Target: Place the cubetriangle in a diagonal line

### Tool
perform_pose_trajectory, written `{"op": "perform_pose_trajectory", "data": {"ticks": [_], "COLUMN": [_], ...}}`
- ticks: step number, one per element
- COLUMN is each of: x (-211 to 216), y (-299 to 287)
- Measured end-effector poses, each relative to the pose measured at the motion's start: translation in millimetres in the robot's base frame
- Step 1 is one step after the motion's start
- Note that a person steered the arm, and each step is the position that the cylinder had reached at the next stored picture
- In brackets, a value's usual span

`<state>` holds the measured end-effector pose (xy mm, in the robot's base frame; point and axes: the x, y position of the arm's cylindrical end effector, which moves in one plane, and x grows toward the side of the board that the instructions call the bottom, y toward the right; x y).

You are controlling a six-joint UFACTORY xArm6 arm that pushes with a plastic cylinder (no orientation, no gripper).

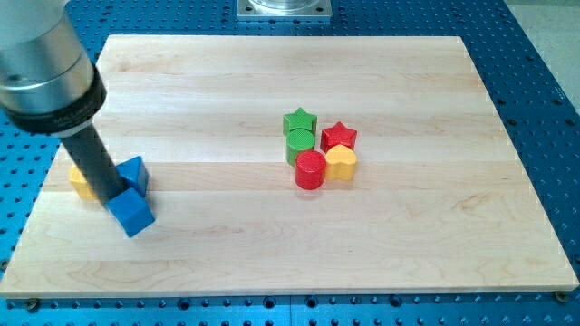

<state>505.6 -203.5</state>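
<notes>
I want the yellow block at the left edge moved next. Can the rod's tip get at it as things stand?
Probably not directly: the yellow block lies mostly hidden behind the rod, with my tip between that block and the two blue ones. Its left side looks open.

My tip [120, 193], seemingly touching blue cube [132, 214]
</notes>
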Motion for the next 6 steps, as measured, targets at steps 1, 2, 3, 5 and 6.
{"op": "perform_pose_trajectory", "data": {"ticks": [1,2,3,5,6], "x": [-27,-56,-87,-133,-138], "y": [24,82,104,169,242]}}
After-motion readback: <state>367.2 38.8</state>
